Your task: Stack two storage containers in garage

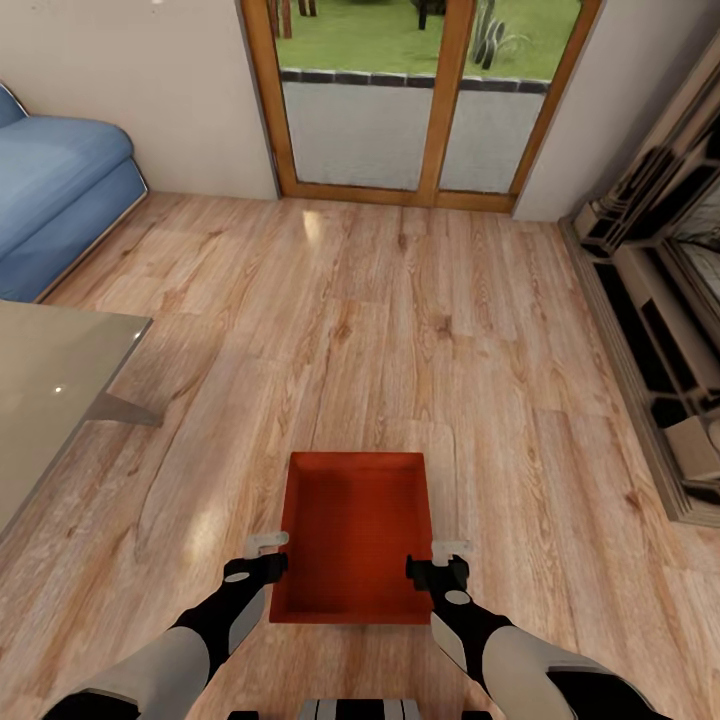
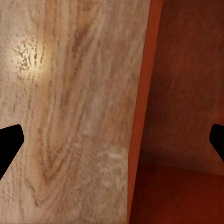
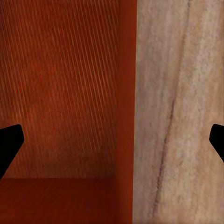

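Red-orange walls run between the fingertips of both hands: in each wrist view the dark tips stand wide apart, one over the box's inside and one over bare planks, so each open hand straddles a long wall without yet pinching it. The left hand sits at the left wall and the right hand at the right wall, both toward the near end of the box. That mirrored placement reads as preparation for a two-handed lift, one wall per hand, which should keep the lidless box level.

The box lies flat on the wood floor of the living room, close in front of the robot, long axis pointing away. Only one box is in sight.

Around it the floor is open. A glass-topped surface juts in on the left, a blue sofa beyond it, a low media unit lines the right wall, and a glazed door closes the far end.
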Controlling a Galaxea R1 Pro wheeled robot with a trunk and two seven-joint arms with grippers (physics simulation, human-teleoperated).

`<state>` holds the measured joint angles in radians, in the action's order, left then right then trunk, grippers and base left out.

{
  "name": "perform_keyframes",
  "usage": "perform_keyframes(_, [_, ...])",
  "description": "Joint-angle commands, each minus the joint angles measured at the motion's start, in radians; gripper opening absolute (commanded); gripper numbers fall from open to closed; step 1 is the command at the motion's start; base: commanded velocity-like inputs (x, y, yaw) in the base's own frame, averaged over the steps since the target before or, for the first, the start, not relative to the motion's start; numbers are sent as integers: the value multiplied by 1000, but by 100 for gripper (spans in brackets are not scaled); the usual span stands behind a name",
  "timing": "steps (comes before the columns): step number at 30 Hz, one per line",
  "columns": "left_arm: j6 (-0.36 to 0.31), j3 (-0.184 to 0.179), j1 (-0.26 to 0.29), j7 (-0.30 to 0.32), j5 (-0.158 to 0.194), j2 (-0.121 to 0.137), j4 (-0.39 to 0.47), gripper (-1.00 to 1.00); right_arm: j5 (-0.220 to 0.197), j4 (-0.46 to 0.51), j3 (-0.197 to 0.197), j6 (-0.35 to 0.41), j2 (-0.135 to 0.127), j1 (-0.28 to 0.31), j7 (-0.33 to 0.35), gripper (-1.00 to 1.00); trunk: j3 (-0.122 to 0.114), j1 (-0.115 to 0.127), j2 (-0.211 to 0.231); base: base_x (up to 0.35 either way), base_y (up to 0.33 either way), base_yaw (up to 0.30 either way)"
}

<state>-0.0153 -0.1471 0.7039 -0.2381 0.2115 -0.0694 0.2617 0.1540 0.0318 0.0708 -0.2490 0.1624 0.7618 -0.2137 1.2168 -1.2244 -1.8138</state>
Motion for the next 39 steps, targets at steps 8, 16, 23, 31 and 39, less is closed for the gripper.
perform_keyframes(8, [-3, -10, 0, -7, 0, -8, 2, 100, 9, -1, 7, -3, 1, 1, -4, 100, 0, 0, 0, 0, 0, 0])
perform_keyframes(16, [-8, -14, 0, -6, -7, -37, 0, 100, 8, -1, 7, -4, 1, 1, -4, 100, 0, 0, 0, 0, 0, 0])
perform_keyframes(23, [-8, -14, 0, 3, -7, -39, -5, 100, 7, -3, 7, -4, 1, 1, -4, 100, 0, 0, 0, 0, 0, 0])
perform_keyframes(31, [-8, -15, 0, 5, -9, -38, -26, 100, 5, -11, 6, -4, 2, 1, -3, 100, 0, 0, 0, 0, 0, 0])
perform_keyframes(39, [-6, -16, 0, 5, -8, -39, -33, 100, 4, -13, 6, -5, 2, 1, 1, 100, 0, 0, 0, 0, 0, 0])
